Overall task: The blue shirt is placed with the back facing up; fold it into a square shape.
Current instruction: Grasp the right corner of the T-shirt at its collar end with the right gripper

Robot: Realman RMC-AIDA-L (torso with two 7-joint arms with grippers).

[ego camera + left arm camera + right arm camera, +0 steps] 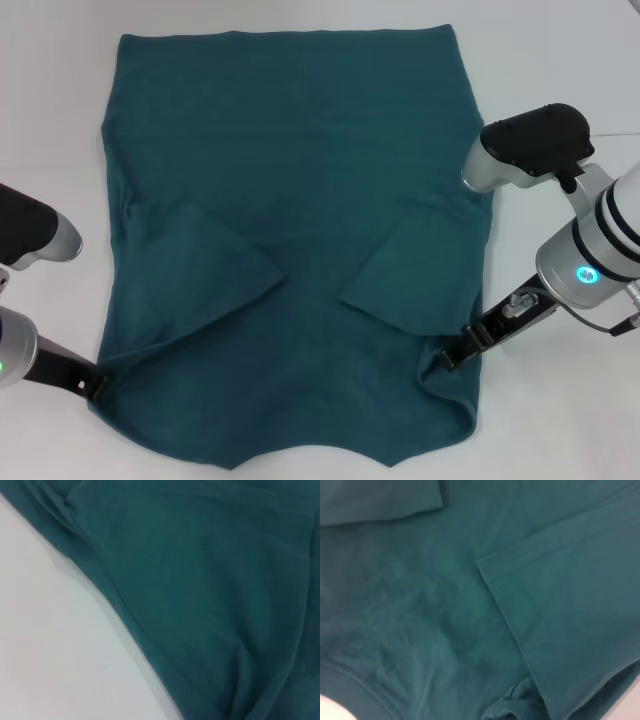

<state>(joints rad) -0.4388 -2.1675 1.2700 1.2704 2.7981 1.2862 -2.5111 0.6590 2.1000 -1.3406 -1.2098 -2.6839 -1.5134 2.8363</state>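
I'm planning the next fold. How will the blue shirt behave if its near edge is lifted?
Probably floppy: the blue shirt bunches by the right end effector. It would likely sag between that and the left end effector. Its folded-in sleeves may slip open.

White table (60, 120) carries blue shirt (290, 200); shirt lies flat on it, spread wide; both sleeves folded inward over shirt body; bare table surface shows left, right and beyond far edge of shirt.
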